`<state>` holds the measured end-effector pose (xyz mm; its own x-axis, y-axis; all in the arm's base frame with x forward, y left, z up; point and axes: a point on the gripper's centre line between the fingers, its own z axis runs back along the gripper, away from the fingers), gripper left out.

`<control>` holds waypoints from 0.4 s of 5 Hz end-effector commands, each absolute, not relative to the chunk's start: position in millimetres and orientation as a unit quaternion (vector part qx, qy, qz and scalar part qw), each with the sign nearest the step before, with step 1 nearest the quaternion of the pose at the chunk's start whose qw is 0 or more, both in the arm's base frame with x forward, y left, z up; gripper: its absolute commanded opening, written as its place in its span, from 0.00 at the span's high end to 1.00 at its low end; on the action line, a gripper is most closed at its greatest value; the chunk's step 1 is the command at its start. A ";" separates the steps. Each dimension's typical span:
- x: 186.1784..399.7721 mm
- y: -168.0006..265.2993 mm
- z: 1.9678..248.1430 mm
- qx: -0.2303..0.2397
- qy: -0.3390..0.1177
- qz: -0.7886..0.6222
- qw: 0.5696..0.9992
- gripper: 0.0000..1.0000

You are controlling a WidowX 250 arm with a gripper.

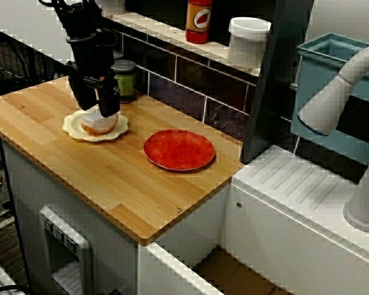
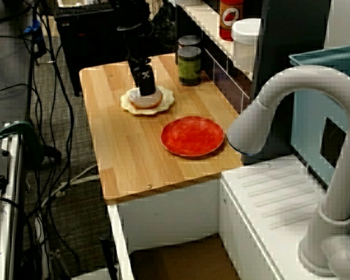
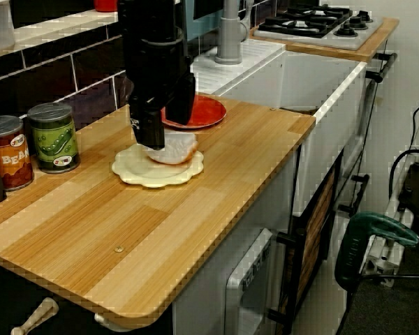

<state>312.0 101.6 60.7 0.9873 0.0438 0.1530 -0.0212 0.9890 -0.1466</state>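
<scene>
On the left part of the wooden counter [image 1: 132, 190], seen in the view that shows the blue bin, the black gripper [image 1: 101, 109] hangs straight down over a cream plate [image 1: 72, 128] with a wavy rim. A round bun [image 1: 98, 125] with a pale top lies on the middle of this plate. The tips of the gripper reach the upper side of the bun and seem to touch it. In the view that shows the stove, the gripper [image 3: 156, 142] stands at the left edge of the bun [image 3: 177, 149], and one finger hides that edge. I cannot tell from any view if the fingers are spread around the bun or pressed on it.

In the view with the tap in front, the gripper [image 2: 144, 88] covers the far part of the bun [image 2: 147, 101], and the cream plate [image 2: 165, 104] sits flat on the wood.

A red plate [image 1: 179, 149] lies to the right of the cream plate, near it but not touching, and nothing is on it. A green can [image 1: 124, 80] stands behind the cream plate at the tiled wall. In the view that shows the stove, a can of beans [image 3: 8, 153] stands just beside the green can [image 3: 54, 137]. On the shelf above the wall stand a red bottle [image 1: 198, 21] and a white tub [image 1: 248, 40].
</scene>
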 end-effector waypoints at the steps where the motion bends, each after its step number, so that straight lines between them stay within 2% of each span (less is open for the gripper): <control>1: 314.7 104.5 59.3 -0.056 -0.096 0.012 0.994 0.00; 2: 310.8 100.9 54.3 -0.053 -0.095 0.012 0.994 0.00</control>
